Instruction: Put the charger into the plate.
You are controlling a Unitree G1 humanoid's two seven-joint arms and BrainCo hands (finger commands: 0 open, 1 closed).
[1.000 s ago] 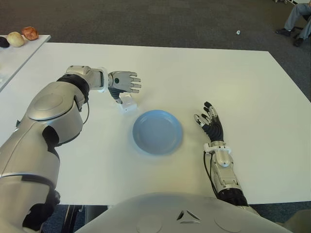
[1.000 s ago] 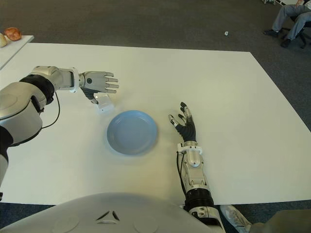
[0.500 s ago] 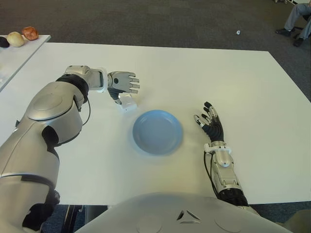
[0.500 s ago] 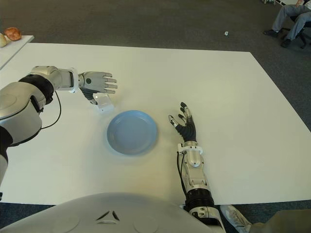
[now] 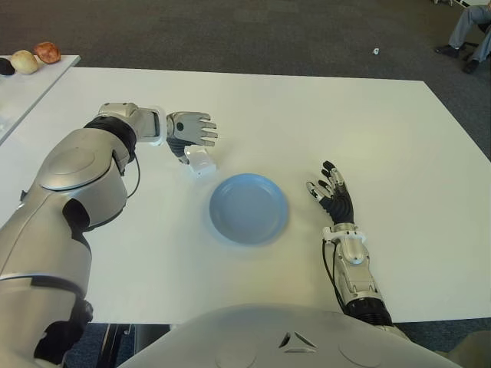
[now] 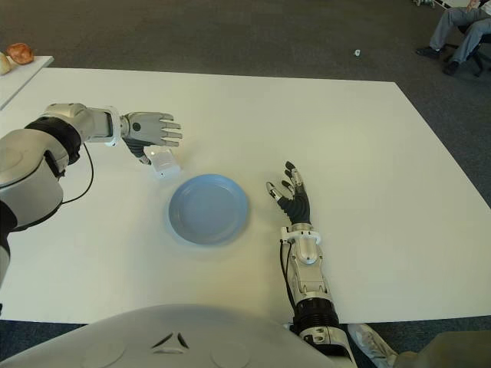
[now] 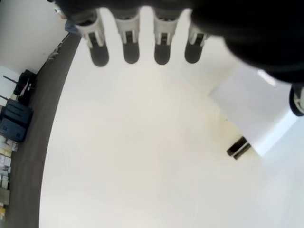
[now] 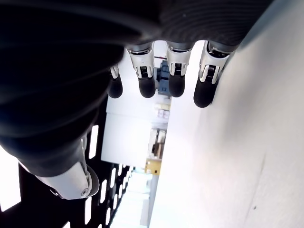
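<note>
Left hand above the white table, on the robot's left and a little beyond the blue plate. Arm bent at the elbow and reaching inward across the table, forearm roughly level, back of the hand turned up. Four fingers stretched forward side by side, almost straight, not wrapped round anything. White charger directly below the palm, near the thumb side of the hand; body tilted, two dark prongs pointing out from one face. Cannot tell whether the thumb touches the charger, since the thumb is mostly hidden behind the dark bulk of the hand in the left wrist view. Cannot tell either whether the charger sits on the table or is lifted slightly off it. Charger still outside the plate, just beside its far left rim, not touching it. Nothing lying inside the plate.

Right hand to the right of the plate, on the near side of the table, forearm running from the robot's body straight forward. Fingers extended and slightly spread, relaxed, nothing held; contact with the table not clear.

Far left, a second white surface with a few small rounded objects on it, well apart from the work area.
</note>
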